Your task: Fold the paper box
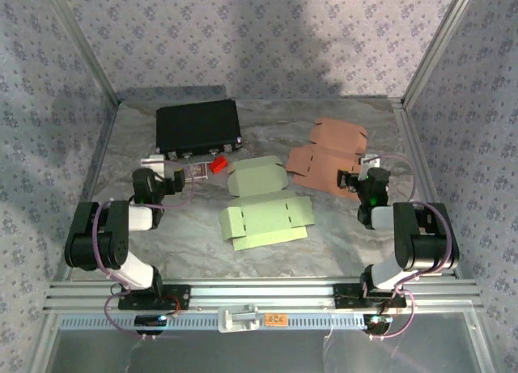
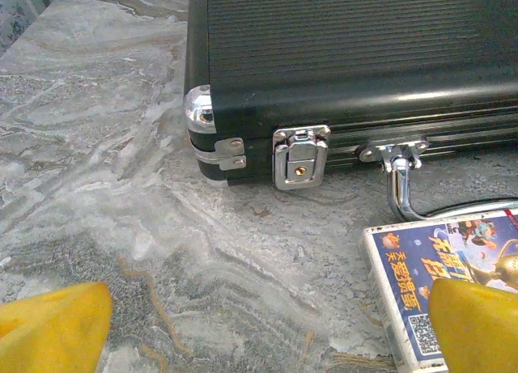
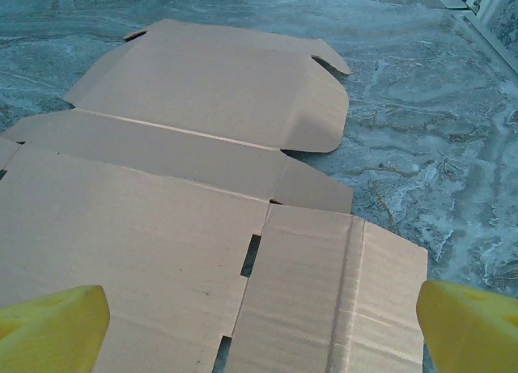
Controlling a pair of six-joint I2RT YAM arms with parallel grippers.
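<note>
Marble tabletop (image 1: 340,252) across the middle of the top view. Black ribbed case (image 1: 198,127) at upper left. Green paper box (image 1: 263,203), unfolded flat, at centre, clear of both grippers. Brown paper box (image 1: 328,156), also flat, right of centre and higher. Right gripper (image 3: 263,328) spread to full width over the brown sheet's near panels, yellow fingertips (image 3: 53,328) in both lower corners, holding nothing. Left gripper (image 2: 263,332) equally wide, empty, facing the case's latch (image 2: 300,157). Printed card pack (image 2: 441,280) beside the fingertip at lower right.
</note>
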